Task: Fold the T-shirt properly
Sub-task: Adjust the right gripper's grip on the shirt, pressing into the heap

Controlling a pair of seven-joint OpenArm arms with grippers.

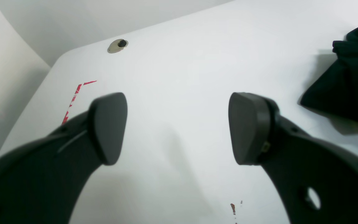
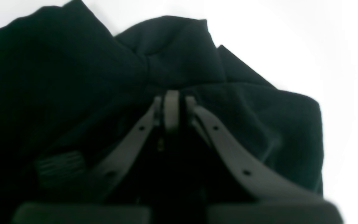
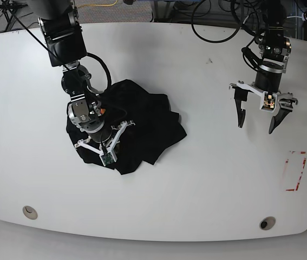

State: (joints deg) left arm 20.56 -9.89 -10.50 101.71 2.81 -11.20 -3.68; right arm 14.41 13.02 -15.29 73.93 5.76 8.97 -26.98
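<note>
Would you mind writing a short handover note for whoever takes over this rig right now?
Right gripper: shut, jaws pinched on a bunch of the T-shirt.
Left gripper: open, empty, above bare table, away from the shirt.
T-shirt: crumpled heap on the table under the right arm, not spread flat.
Done: a grasp on the fabric; no fold visible.
Left: likely lift and spread the shirt flat, bring the left gripper in, then fold.
</note>
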